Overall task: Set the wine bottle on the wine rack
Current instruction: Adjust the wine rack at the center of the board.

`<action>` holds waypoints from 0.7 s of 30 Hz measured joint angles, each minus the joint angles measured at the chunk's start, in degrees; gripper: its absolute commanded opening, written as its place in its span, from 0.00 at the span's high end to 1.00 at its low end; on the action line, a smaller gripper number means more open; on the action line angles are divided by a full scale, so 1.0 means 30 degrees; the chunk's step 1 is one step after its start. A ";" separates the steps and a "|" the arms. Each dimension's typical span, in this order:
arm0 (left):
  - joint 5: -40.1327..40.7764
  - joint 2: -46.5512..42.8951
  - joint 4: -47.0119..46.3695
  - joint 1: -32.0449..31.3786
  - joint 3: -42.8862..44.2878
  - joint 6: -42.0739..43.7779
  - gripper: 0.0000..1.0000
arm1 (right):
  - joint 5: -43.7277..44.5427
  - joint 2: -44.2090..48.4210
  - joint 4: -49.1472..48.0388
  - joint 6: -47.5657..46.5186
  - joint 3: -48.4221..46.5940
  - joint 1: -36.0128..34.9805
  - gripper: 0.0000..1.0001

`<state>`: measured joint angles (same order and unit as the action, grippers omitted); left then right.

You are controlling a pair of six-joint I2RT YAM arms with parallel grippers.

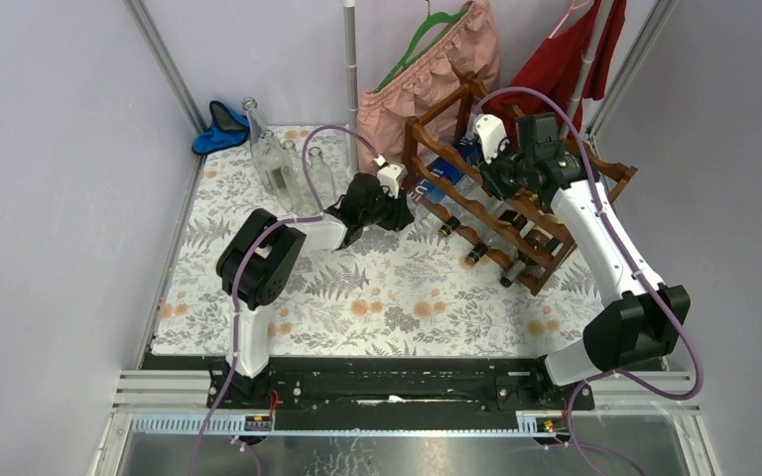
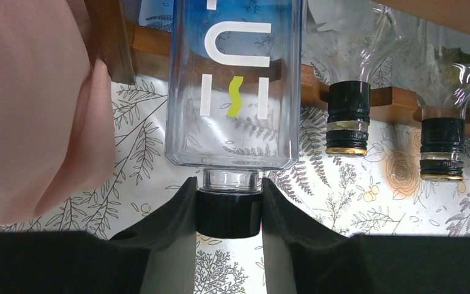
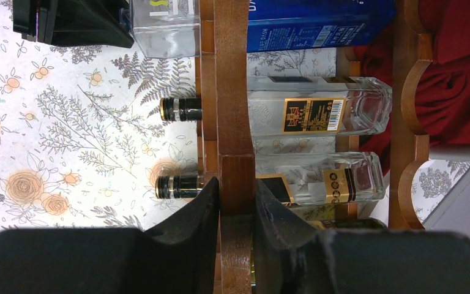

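At wine rack (image 3: 235,122), wine bottle (image 2: 232,92) base out of frame.

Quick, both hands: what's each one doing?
Left hand: closed on the wine bottle by its black cap.
Right hand: closed on a wine rack rail.

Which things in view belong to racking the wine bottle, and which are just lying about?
Job: wine bottle, left gripper on its cap, wine rack, right gripper clamping its rail.
Lying about: clear glass bottles, blue item, pink garment, red garment.
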<state>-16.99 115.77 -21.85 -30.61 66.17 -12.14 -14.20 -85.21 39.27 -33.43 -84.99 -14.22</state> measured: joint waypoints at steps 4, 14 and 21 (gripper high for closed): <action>-0.0102 -0.0007 0.0000 0.0051 0.0007 -0.0262 0.98 | -0.0015 0.0007 0.0000 0.0007 0.0000 0.0007 1.00; -0.0153 -0.0539 -0.0022 0.0160 -0.0459 -0.0313 0.98 | -0.0248 0.0058 0.0080 0.0051 0.0022 0.0007 1.00; -0.0219 -0.0423 0.0066 0.0197 -0.0306 -0.0321 0.98 | -0.0306 0.0095 0.0051 0.0058 0.0080 0.0007 1.00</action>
<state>-17.65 114.50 -21.65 -30.02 65.25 -13.10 -15.11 -84.93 39.42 -33.26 -84.75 -14.20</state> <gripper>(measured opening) 0.409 0.280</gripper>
